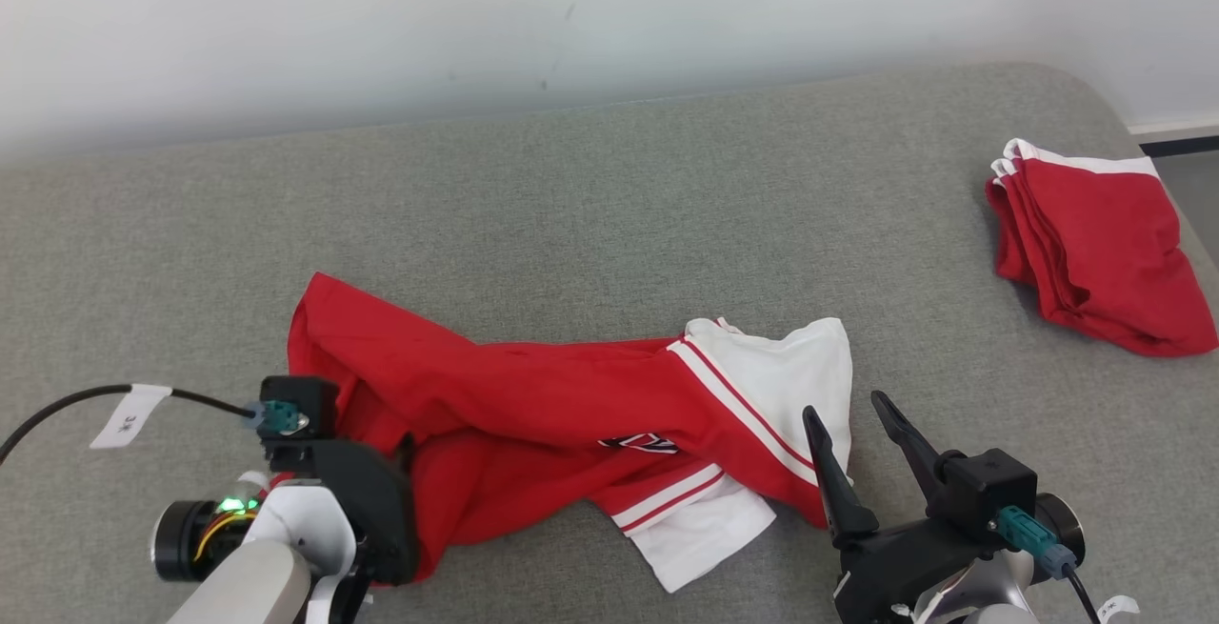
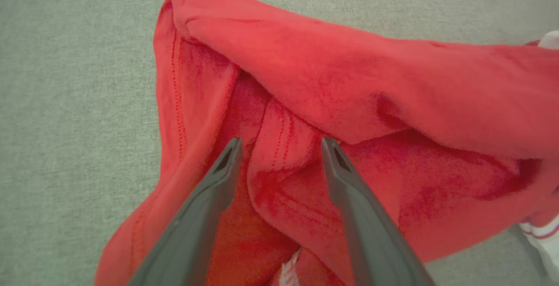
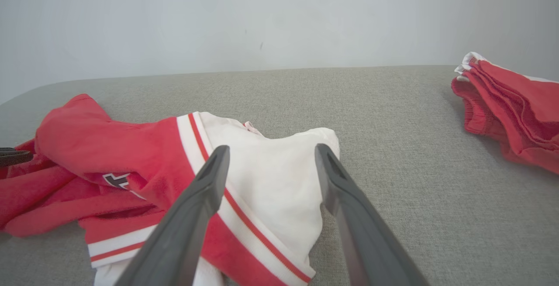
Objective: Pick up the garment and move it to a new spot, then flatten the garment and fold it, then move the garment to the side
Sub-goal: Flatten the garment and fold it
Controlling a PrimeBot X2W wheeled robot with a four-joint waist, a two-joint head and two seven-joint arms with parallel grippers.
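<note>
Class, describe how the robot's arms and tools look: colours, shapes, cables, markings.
The left tool and right tool each have two long, dark grey, tapering fingers on black housings. The forearms are pale. A teal plug feeds a black cable carrying a white tag; a green light glows at the left wrist.

garment [image 1: 533, 395]: soft matt cloth | surface [image 1: 571, 205]: coarse woven fabric

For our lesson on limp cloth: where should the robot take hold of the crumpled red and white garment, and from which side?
Probably grip both ends of the garment, which lies bunched in a long strip: the left hand from above on the raised red fold between its open fingers, the right hand from the near side on the white end.
</note>
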